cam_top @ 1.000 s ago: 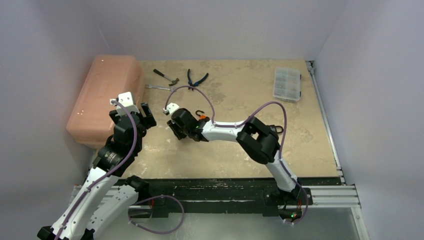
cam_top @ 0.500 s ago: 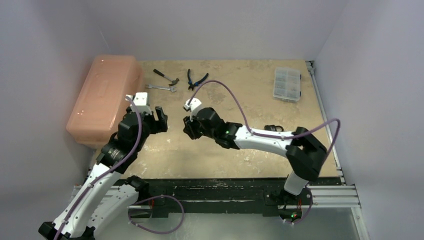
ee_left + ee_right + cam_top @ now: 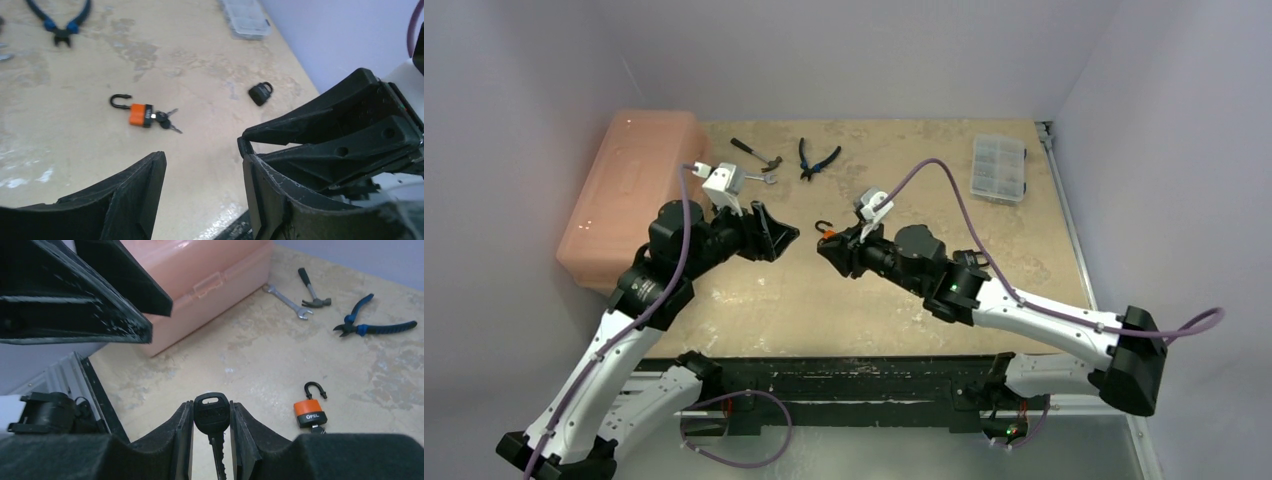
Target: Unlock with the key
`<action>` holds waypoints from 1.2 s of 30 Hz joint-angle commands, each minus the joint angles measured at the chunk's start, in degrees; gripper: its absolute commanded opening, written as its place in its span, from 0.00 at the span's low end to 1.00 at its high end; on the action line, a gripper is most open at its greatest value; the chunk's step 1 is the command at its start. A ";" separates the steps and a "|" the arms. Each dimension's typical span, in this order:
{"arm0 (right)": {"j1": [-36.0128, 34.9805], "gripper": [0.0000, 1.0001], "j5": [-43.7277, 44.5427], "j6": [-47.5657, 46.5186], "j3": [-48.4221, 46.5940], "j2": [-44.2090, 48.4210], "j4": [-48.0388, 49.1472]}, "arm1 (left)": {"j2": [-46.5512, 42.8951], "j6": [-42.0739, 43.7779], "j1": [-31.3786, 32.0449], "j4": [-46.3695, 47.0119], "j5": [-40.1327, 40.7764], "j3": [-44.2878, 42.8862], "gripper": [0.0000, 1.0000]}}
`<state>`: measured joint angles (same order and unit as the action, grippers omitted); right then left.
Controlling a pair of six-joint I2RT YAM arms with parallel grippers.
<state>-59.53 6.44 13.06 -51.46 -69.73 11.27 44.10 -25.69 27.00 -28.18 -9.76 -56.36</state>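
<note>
pink plastic toolbox (image 3: 629,190): we see it lid down at the left edge of the worn tan tabletop (image 3: 904,190), well apart from the locks.
left gripper (image 3: 782,238): raised over the table, jaws apart with nothing between them, tips facing the other arm's.
orange padlock (image 3: 140,114): lying flat below the gap between the two arms, shackle swung open, small keys at its base.
right gripper (image 3: 828,252): clamped on the black-headed metal key (image 3: 212,412), pinching the head, with the blade running back toward the wrist.
small black padlock (image 3: 261,93): on the table further right, shackle seemingly closed. We take it for the lock awaiting the key, and it lies well apart from that key.
clear plastic compartment box (image 3: 999,168): far right at the rear, out of play.
risk: we judge a mid-air hand-over is near. If the left jaws close off-centre, or the right lets go too soon, the key could twist or drop. Held as it is, the blade cannot reach a keyhole. The orange padlock, already open, could also be mistaken for the target.
</note>
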 commanded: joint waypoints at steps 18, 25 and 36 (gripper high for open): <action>0.03 0.18 -2.37 -4.67 1.99 9.61 1.47 | 10.79 -14.50 -0.37 13.92 -29.48 -0.49 0.53; 0.02 0.18 -3.07 -7.70 1.54 9.86 1.22 | 13.91 -15.23 -0.37 12.49 -32.08 -0.82 0.51; -0.06 0.18 -6.11 -11.14 1.65 10.38 1.95 | 16.69 -18.85 -0.33 14.39 -34.14 -0.34 0.46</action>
<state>-59.33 3.18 3.90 -49.17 -60.93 8.99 59.90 -42.06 26.74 -16.69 -41.87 -56.97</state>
